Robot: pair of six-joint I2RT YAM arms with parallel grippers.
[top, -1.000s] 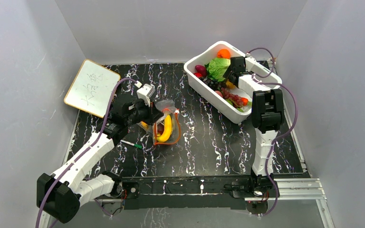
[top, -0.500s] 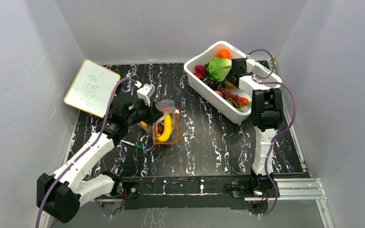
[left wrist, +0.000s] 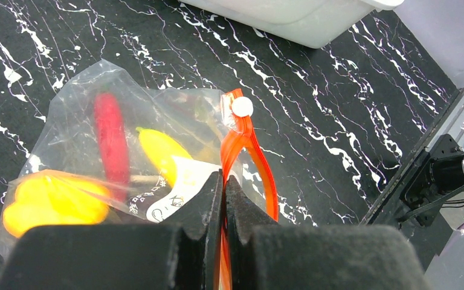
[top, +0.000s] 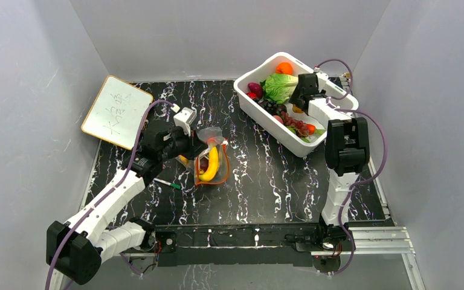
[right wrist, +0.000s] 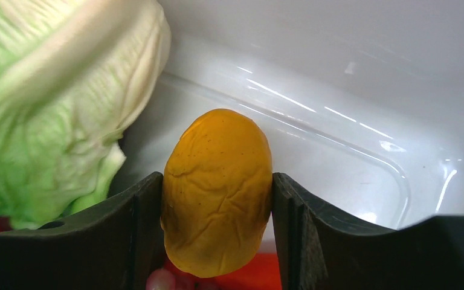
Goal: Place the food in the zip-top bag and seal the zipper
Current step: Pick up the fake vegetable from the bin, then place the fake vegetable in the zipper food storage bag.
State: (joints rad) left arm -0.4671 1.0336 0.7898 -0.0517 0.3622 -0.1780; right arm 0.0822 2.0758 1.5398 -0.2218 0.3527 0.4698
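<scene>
The clear zip-top bag (top: 208,158) lies on the black mat with a yellow banana (top: 212,164) inside. The left wrist view shows the bag (left wrist: 90,103) holding a red chili (left wrist: 112,142) and yellow pieces (left wrist: 51,202). My left gripper (left wrist: 224,181) is shut on the bag's red-orange zipper strip (left wrist: 241,136); it sits at the bag's left side (top: 184,148). My right gripper (right wrist: 216,199) is shut on a yellow-orange wrinkled toy fruit (right wrist: 217,187), inside the white tub (top: 248,99) beside the green cabbage (right wrist: 54,103). It is over the tub's middle.
The tub holds a cabbage (top: 277,86), an orange piece (top: 284,67), purple and red pieces and grapes (top: 296,124). A whiteboard (top: 118,112) lies at the back left. A green-and-white pen (top: 166,182) lies left of the bag. Grey walls enclose the mat.
My right arm has shifted slightly to the right over the tub, its gripper still over the tub's middle. The left arm and bag have not moved.
</scene>
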